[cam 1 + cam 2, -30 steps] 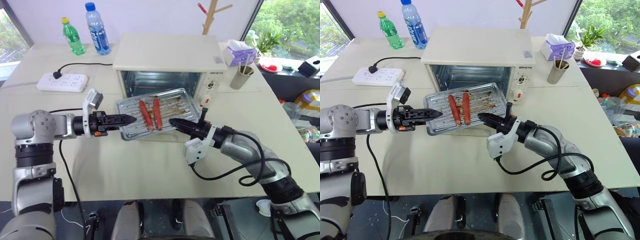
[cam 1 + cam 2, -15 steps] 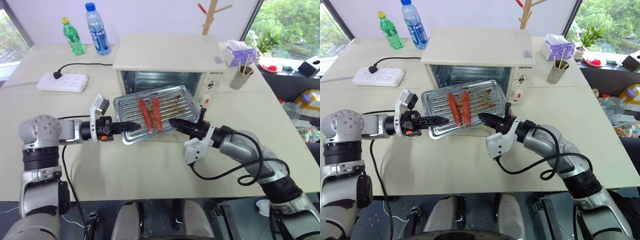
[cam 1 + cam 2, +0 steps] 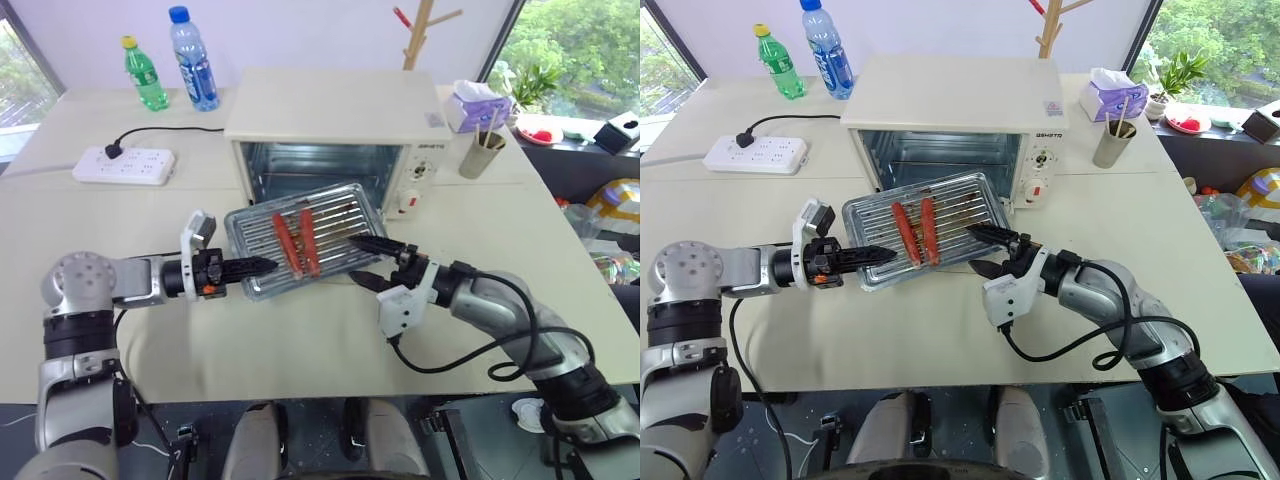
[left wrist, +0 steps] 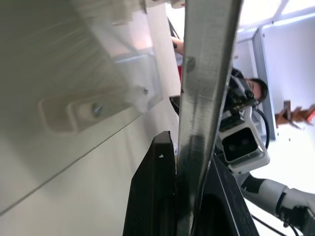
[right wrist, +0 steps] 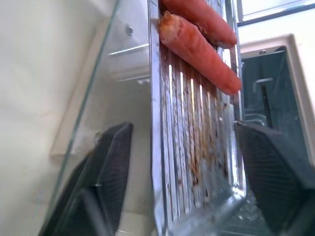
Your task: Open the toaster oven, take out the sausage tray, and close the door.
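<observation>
- I see the boxy cream-white toaster oven point(image 3: 330, 125) on the pale table point(image 3: 90, 215) with its clear-glass door point(image 5: 115, 73) folded down flat in front; the small dark brand word above its knob panel is too small for me to read;
- The shallow ridged silvery sausage tray point(image 3: 305, 238), carrying two long red sausages point(image 3: 296, 243), sits out of the cavity over the lowered door;
- My left gripper point(image 3: 262, 266) is clenched on the tray's left edge; the left wrist view shows both black fingers point(image 4: 152, 196) pinching the metal rim;
- My right gripper point(image 3: 368, 262) has its fingers spread apart at the tray's right edge, one above the rim, one below, released;
- Behind: a green bottle point(image 3: 146, 72), a blue-labelled water bottle point(image 3: 194, 58), a white power strip point(image 3: 125, 165); their labels are illegible.
</observation>
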Controlling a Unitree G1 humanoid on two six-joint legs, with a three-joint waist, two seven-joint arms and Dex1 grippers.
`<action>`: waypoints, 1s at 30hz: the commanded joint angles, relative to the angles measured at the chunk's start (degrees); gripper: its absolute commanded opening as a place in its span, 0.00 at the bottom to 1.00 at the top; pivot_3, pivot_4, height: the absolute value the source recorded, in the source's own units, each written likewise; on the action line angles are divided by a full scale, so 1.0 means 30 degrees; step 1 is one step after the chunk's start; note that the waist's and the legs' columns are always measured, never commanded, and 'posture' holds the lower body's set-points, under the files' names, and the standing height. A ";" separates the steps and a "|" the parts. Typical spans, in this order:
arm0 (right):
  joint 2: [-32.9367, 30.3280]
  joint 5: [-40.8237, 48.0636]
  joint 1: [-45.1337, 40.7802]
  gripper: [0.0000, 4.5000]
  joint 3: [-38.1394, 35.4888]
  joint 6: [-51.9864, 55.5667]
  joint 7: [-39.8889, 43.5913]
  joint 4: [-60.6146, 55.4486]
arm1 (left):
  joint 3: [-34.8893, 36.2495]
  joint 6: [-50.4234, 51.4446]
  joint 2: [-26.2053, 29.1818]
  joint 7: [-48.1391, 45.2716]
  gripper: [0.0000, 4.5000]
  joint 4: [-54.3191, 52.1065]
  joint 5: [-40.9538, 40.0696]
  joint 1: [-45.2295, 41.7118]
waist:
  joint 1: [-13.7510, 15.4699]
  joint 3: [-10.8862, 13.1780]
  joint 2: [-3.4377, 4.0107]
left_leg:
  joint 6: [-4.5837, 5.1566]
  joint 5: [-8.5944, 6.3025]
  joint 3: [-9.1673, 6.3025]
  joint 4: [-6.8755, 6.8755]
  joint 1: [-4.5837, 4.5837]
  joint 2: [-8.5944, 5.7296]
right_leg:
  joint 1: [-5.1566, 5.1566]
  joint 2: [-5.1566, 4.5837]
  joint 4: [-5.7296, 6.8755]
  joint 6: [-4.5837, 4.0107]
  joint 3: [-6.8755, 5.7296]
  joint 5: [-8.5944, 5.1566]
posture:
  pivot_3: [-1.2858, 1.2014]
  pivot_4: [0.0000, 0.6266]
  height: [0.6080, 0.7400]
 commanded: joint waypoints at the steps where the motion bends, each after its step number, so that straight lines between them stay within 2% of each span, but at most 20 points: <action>1: -0.0629 0.2009 0.0533 0.68 -0.0978 0.0513 0.1072 -0.1361 | 0.1749 0.0138 0.0140 0.1399 0.00 -0.0088 -0.2233 0.0356 | 0.0010 -0.0001 -0.0003 | 0.0002 -0.0001 -0.0001 0.0000 0.0000 0.0000 | 0.0002 0.0000 0.0000 0.0000 0.0000 0.0000 | 0.52 0.24 0.87; 10: -0.2688 1.2575 0.3179 0.68 -0.3879 0.8387 0.6689 -0.3661 | 0.5441 -0.0587 0.0708 0.5982 0.00 -0.2092 -0.7678 0.4424 | 0.0003 -0.0002 -0.0005 | 0.0093 -0.0056 -0.0036 -0.0002 0.0065 0.0012 | 0.0068 -0.0014 -0.0015 -0.0004 0.0000 0.0001 | 0.52 0.24 0.87; 16: -0.4113 1.7163 0.2810 0.68 -0.5582 1.2678 0.9836 -0.2385 | 0.5992 -0.3999 0.2891 0.8699 0.00 -0.3388 -1.3902 0.8723 | 0.0048 -0.0003 -0.0005 | 0.0098 -0.0066 -0.0044 -0.0014 0.0089 0.0029 | 0.0078 -0.0028 -0.0024 -0.0074 -0.0001 -0.0034 | 0.52 0.24 0.87; 20: -0.4027 1.7420 0.1753 0.68 -0.5449 1.4087 1.0384 -0.0471 | 0.6319 -0.5309 0.3478 0.8403 0.00 -0.4993 -1.5173 1.1339 | 0.0065 -0.0003 0.0003 | 0.0115 -0.0079 -0.0038 -0.0022 0.0085 0.0035 | 0.0076 -0.0079 -0.0037 -0.0099 -0.0004 -0.0048 | 0.52 0.24 0.87; 23: -0.3475 1.6938 0.0771 0.68 -0.4986 1.4298 1.0437 0.1336 | 0.6945 -0.6309 0.3074 0.8090 0.00 -0.6554 -1.5173 1.3462 | 0.0066 -0.0002 0.0005 | 0.0129 -0.0088 -0.0019 -0.0024 0.0077 0.0011 | 0.0073 -0.0100 -0.0061 -0.0105 -0.0006 -0.0052 | 0.52 0.24 0.87; 26: -0.2716 1.5270 -0.0241 0.68 -0.4046 1.3141 0.9960 0.3388 | 0.7432 -0.7360 0.2427 0.8120 0.00 -0.7489 -1.5173 1.5413 | 0.0051 -0.0005 0.0006 | 0.0134 -0.0091 -0.0007 -0.0023 0.0070 0.0010 | 0.0072 -0.0098 -0.0077 -0.0106 -0.0006 -0.0052 | 0.52 0.24 0.87; 30: -0.1603 1.4114 -0.1309 0.68 -0.3242 1.2447 0.9736 0.5272 | 0.8235 -0.8809 0.1376 0.8227 0.00 -0.8429 -1.5173 1.6598 | 0.0066 -0.0002 0.0009 | 0.0134 -0.0091 -0.0006 -0.0025 0.0057 -0.0010 | 0.0064 -0.0084 -0.0083 -0.0109 -0.0012 -0.0054 | 0.52 0.24 0.87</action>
